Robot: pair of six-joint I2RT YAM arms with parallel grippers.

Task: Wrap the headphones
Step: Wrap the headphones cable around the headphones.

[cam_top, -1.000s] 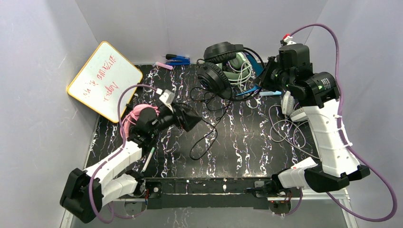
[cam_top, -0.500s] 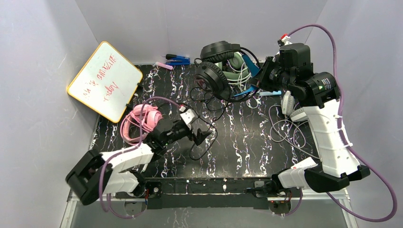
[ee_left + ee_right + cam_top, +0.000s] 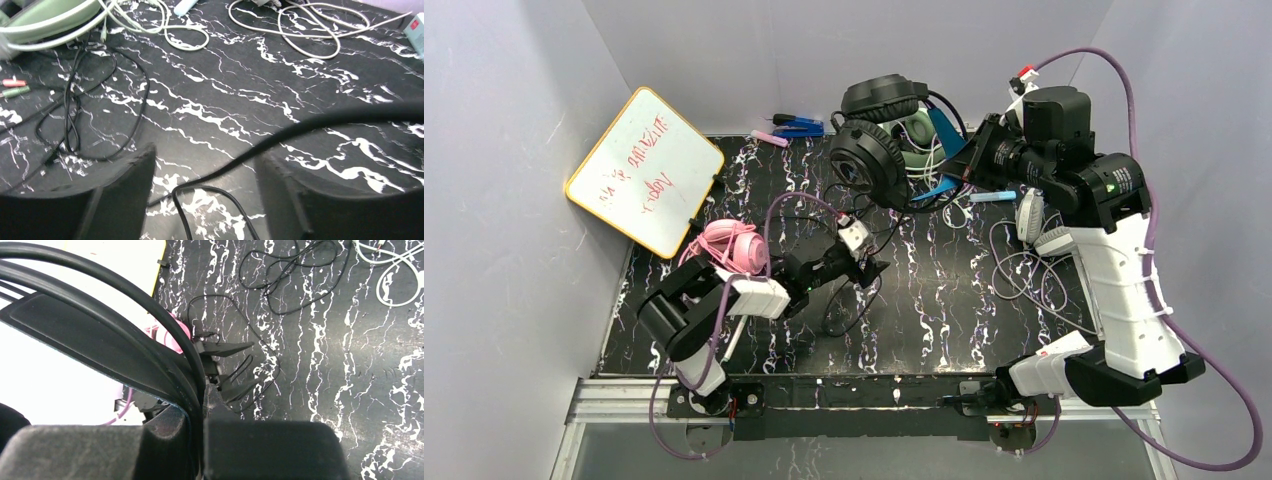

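Note:
The black-and-blue headphones (image 3: pixel 871 152) hang in the air at the back. My right gripper (image 3: pixel 969 166) is shut on their headband (image 3: pixel 100 335); its jaws (image 3: pixel 205 407) pinch the band. Their black cord (image 3: pixel 871 212) trails in loops on the table. My left gripper (image 3: pixel 870 272) is open and low over the table, with a stretch of black cord (image 3: pixel 220 192) lying between its fingers (image 3: pixel 115 200), untouched. The pink headphones (image 3: pixel 729 248) lie beside the left arm. The white-grey headphones (image 3: pixel 1032 222) and their pale cord (image 3: pixel 1024 275) lie by the right arm.
A whiteboard (image 3: pixel 644 170) leans at the back left. A pale green headset (image 3: pixel 919 130) with white cords sits behind the black one. Blue and pink pens (image 3: pixel 796 126) lie at the back edge. A pen (image 3: pixel 734 335) lies near the left arm's base.
My left gripper has swung right from beside the pink headphones to the black cord loop at mid-table. My right gripper has lifted the black-and-blue headphones slightly up and left.

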